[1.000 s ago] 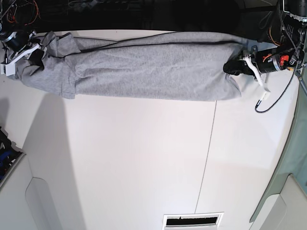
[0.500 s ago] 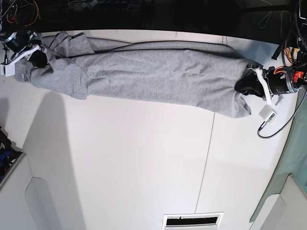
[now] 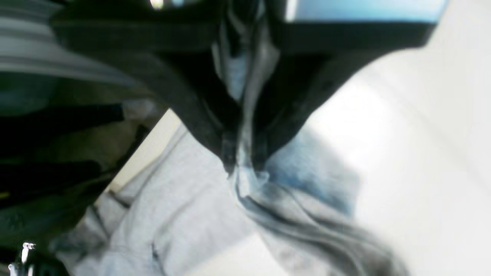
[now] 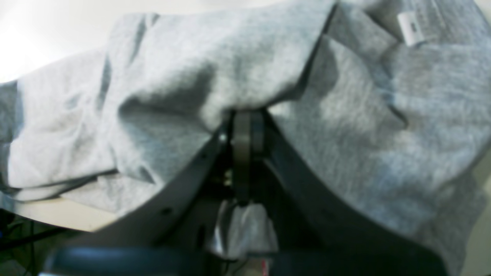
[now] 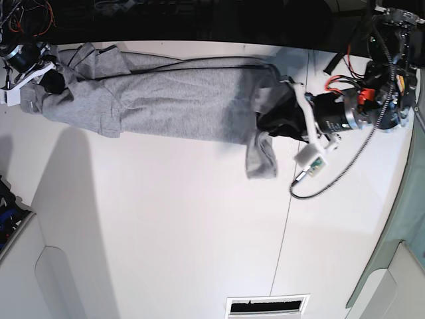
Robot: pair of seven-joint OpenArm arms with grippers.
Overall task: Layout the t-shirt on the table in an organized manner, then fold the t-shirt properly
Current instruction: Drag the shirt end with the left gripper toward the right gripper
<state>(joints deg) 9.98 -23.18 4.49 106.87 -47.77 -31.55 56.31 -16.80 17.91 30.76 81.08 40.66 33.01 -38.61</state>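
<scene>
The white surface (image 5: 166,226) fills most of the base view, dark clutter along the top. The t-shirt (image 5: 172,100) stretches across the upper part. Wrist views alone show both jaws clenched on its fabric: left gripper (image 3: 243,163), right gripper (image 4: 243,115).

heather-grey t-shirt (image 5: 172,100), white table (image 5: 172,226)

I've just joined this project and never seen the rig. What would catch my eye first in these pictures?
A long grey t-shirt lies stretched along the far edge of the white table, pinched at both ends. The left pincer grips one end, where the cloth bunches and a flap hangs toward the table's middle. The right pincer clamps the other end at the far corner.
</scene>
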